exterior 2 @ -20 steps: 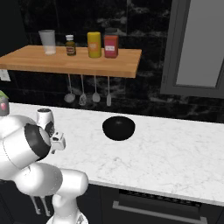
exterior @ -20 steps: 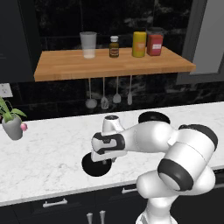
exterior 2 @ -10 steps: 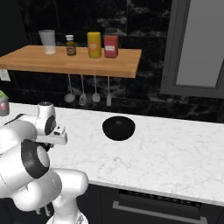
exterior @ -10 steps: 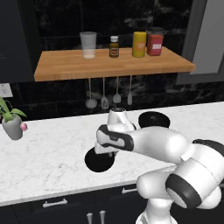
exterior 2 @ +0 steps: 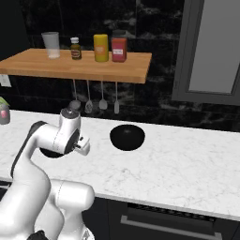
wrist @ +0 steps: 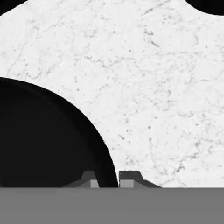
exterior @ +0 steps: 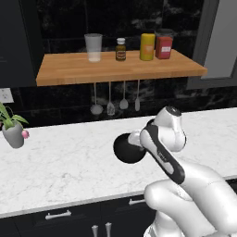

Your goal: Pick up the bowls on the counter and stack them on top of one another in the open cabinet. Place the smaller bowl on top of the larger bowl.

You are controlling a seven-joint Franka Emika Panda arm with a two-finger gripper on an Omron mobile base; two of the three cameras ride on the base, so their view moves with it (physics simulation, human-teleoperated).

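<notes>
My gripper (wrist: 109, 178) is shut on the rim of the smaller bowl (wrist: 43, 140), one fingertip inside the rim and one outside. That black bowl (exterior: 127, 148) hangs tilted a little above the counter (exterior: 60, 162), partly behind my forearm in the right base view (exterior 2: 50, 153). The larger bowl (exterior 2: 127, 137), round and black, sits on the counter (exterior 2: 187, 164) to the right of the arm, and its edge shows at a top corner of the hand view (wrist: 210, 4). The open cabinet (exterior: 120, 68) is the wooden shelf (exterior 2: 79, 66) above the counter.
On the shelf's back stand a glass (exterior: 93, 47), a brown bottle (exterior: 121, 49), a yellow can (exterior: 147, 46) and a red jar (exterior: 164, 46). Utensils (exterior: 110, 99) hang under the shelf. A potted plant (exterior: 14, 132) sits on the counter's far left.
The gripper closed on the smaller bowl's rim, then carried it up and to the right off the counter. The larger bowl has not moved.
</notes>
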